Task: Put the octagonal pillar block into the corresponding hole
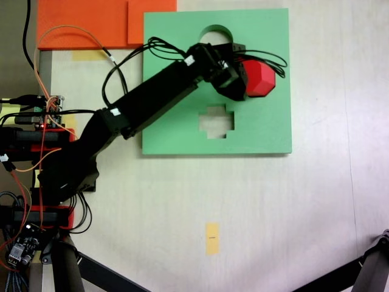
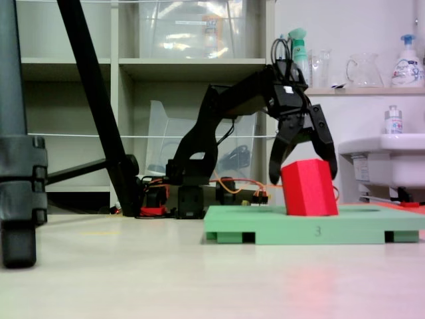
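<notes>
Pale counter (image 1: 255,213) carrying square green foam board (image 2: 265,226) | small bright red foam octagonal block (image 2: 309,188) sitting tilted in the board's eight-sided hole | black claw (image 2: 300,171) hanging only partly open around it | risk: tilted block jamming on the rim.

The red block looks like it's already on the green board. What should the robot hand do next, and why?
Probably lift straight up and away. The red block stands tilted on the green board, sticking well above it, and the hand looks partly open around its top. From above, the block covers the hole, so its seating is unclear.
</notes>
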You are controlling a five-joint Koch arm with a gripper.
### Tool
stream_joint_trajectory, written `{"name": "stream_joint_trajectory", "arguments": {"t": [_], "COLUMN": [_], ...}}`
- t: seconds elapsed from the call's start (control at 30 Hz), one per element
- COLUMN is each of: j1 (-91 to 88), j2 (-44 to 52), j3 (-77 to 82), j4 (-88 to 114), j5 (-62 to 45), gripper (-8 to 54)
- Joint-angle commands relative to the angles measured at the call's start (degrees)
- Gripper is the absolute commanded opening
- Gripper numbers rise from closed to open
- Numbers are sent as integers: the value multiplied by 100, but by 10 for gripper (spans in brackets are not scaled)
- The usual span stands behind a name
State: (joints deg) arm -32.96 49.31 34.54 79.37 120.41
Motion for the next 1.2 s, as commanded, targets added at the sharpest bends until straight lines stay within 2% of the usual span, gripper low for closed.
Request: {"name": "stream_joint_trajectory", "arguments": {"t": [0.0,0.27,0.3,0.37,0.4,0.47,0.6,0.67,0.73,0.87,0.9,1.0,1.07,1.13,1.17], "j1": [-70,-18,-18,-18,-18,-9,44,62,220,747,896,1740,2487,2848,2953], "j2": [26,-176,-176,-167,-167,-53,457,1063,1846,3683,3990,5115,5906,6917,7515], "j3": [-554,-791,-782,-817,-817,-817,-800,-791,-765,-35,202,1397,2742,4658,5801], "j4": [-272,-343,-343,-343,-325,-229,9,439,888,1362,1310,1020,369,-1037,-2039], "j5": [62,62,62,53,62,-26,-756,-1828,-3498,-8130,-8807,-10107,-10767,-11399,-11628], "gripper": [185,202,245,383,405,522,521,519,519,503,482,483,483,482,461]}}
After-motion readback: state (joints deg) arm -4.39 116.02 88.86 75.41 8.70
